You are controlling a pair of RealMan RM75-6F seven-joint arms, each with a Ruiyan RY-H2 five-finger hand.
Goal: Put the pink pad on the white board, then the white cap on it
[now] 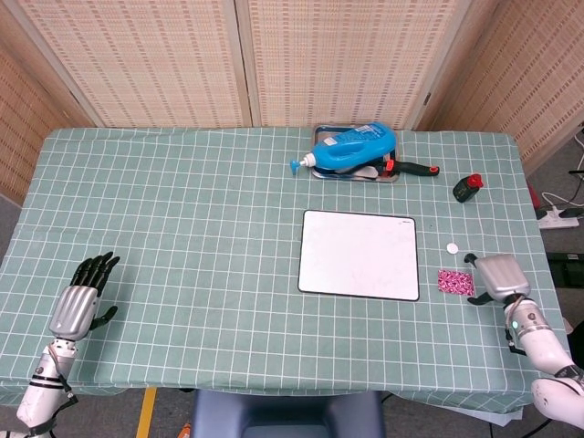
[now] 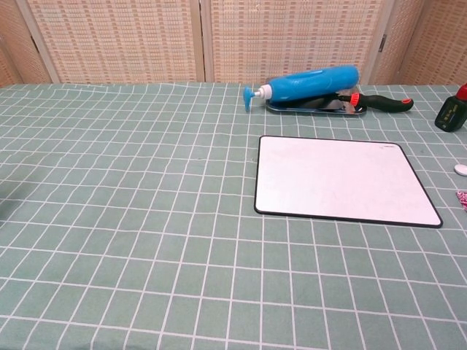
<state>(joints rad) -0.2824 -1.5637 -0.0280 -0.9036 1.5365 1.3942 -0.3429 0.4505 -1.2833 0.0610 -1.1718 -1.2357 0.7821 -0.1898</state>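
The white board [image 1: 359,255] lies flat right of the table's centre, also seen in the chest view [image 2: 343,180]. Just off its right edge lies the pink pad [image 1: 455,282], with the small white cap [image 1: 452,247] a little behind it. The chest view catches the cap [image 2: 462,169] and a sliver of the pad [image 2: 462,198] at its right border. My right hand [image 1: 493,276] hovers palm down right beside the pad, its silver back up, fingertips at the pad's right edge, holding nothing. My left hand [image 1: 78,301] hovers open near the front left edge, fingers spread.
A blue bottle [image 1: 351,148] lies on a metal tray [image 1: 319,137] at the back, with a red-and-black handled tool [image 1: 411,168] beside it. A small dark bottle with a red top [image 1: 468,187] stands at the far right. The table's right edge runs close to my right hand.
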